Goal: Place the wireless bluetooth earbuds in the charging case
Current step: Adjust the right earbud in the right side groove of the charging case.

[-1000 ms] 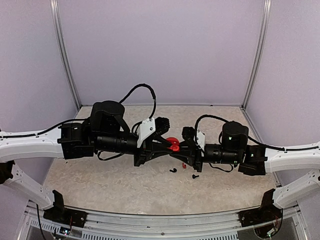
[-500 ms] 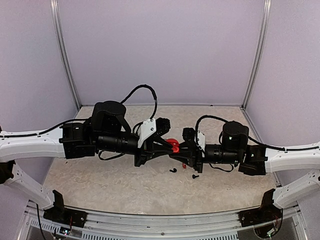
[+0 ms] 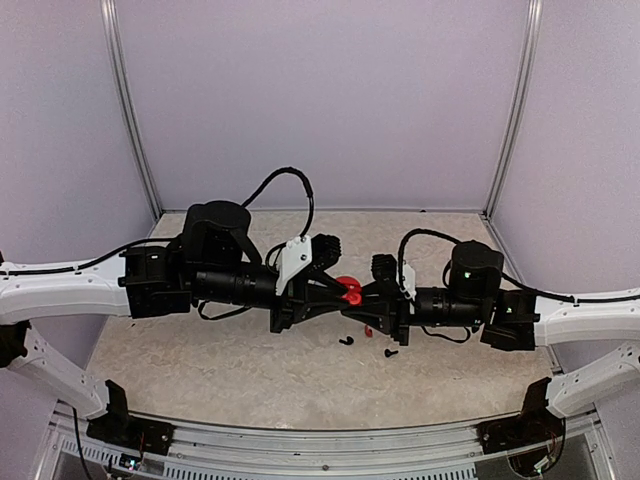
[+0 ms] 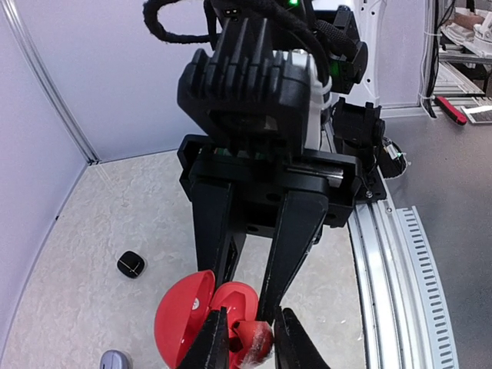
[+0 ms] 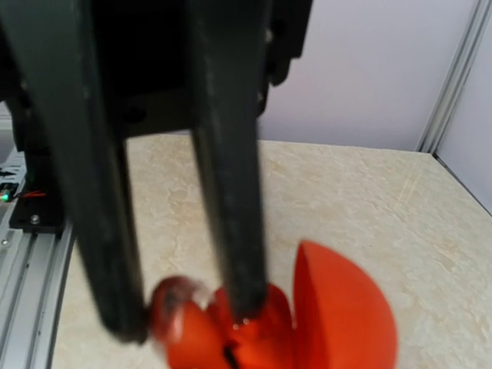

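Red stemmed earbud [image 4: 254, 340] is pinched in left gripper [image 4: 251, 327]; open red clamshell case [image 4: 184, 319] is clamped just ahead by right gripper [image 4: 244, 300], steadied for insertion.

Beige marbled table [image 3: 250, 370]; red case [image 4: 184, 319], red earbud [image 4: 254, 338]; blk case [image 4: 131, 264].

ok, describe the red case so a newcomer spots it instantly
Above the middle of the table, the right hand and left hand meet tip to tip. The red charging case sits in the right hand, lid open, the left holding a red earbud at it. It is the only red clamshell; the black earbuds below are tiny.
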### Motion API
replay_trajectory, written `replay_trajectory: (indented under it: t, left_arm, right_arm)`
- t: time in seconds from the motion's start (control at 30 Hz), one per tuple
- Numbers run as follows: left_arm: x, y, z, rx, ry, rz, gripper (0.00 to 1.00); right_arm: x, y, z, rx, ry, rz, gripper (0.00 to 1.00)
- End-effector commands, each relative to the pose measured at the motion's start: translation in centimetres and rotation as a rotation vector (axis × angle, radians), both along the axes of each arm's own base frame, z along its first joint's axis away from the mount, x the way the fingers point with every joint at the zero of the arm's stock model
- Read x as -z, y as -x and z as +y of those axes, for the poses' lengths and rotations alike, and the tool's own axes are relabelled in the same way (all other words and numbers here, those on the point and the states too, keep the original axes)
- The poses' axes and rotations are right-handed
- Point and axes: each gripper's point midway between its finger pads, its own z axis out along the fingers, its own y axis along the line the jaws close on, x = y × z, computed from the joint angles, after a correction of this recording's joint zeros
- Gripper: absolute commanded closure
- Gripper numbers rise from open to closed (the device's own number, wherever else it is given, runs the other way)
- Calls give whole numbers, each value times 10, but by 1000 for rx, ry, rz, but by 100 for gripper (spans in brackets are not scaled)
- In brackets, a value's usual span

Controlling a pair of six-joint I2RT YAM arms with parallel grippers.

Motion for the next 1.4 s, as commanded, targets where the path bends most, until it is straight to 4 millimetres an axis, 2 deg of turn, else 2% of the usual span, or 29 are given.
replay_trajectory:
  t: [0.0,0.17,0.3,0.57,0.83,1.03,1.37]
  left_arm:
    - [-4,3,-3,-3,7,-47,74]
    - [-29,10,5,18,55,-80,58]
    - [-39,14,14,22,64,-111,49]
    - [-24,10,22,2,-1,-140,40]
    - [-14,5,15,-9,-24,-136,39]
    - [-6,10,8,30,-35,-122,39]
    - [-3,15,9,56,-43,-127,39]
  right_arm:
    - [-15,4,-2,-24,-56,-22,100]
    - [-6,0,-1,-11,-35,-11,100]
    - [-1,0,-1,-14,-26,-1,100]
    - [-3,9,3,-74,-23,8,100]
    - [-3,17,9,-136,-13,26,100]
    - [-2,18,10,-147,-8,32,100]
    - [-1,22,10,-170,-7,35,100]
